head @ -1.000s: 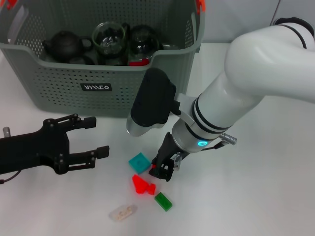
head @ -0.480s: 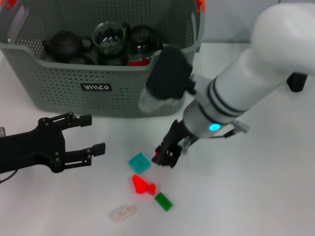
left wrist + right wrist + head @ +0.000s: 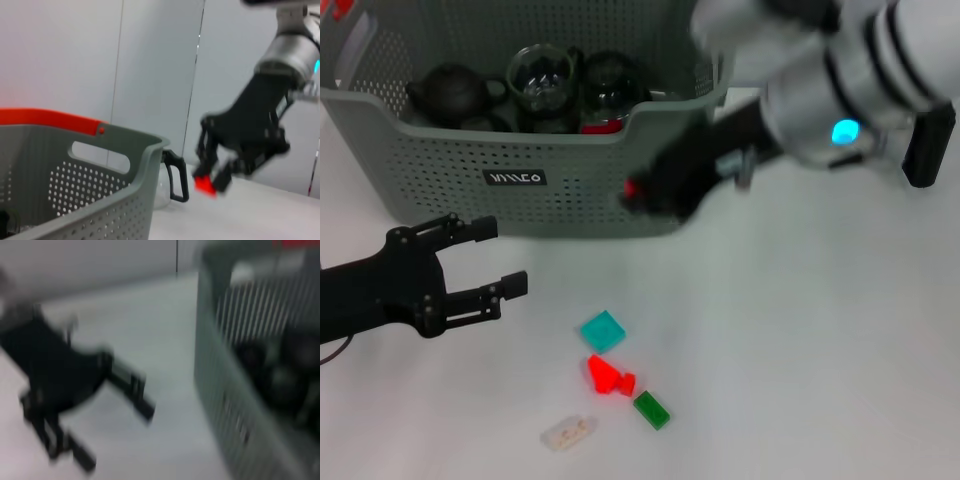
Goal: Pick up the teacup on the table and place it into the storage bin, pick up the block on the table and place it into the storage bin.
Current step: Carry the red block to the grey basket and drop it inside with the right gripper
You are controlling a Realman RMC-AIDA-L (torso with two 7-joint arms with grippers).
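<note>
We hold the right gripper (image 3: pixel 638 192), clamped on a red block (image 3: pixel 631 188), just outside the storage bin (image 3: pixel 440 130) front wall; left gripper (image 3: pixel 485 262) fingers apart.

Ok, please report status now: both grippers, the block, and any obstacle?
Right gripper shut on small red block, beside grey-green perforated storage bin. Left gripper open, idle over table. No obstacle seen.

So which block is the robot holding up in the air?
The small red block pinched in the right gripper in front of the storage bin. The teal, green and other blocks lie on the table.
</note>
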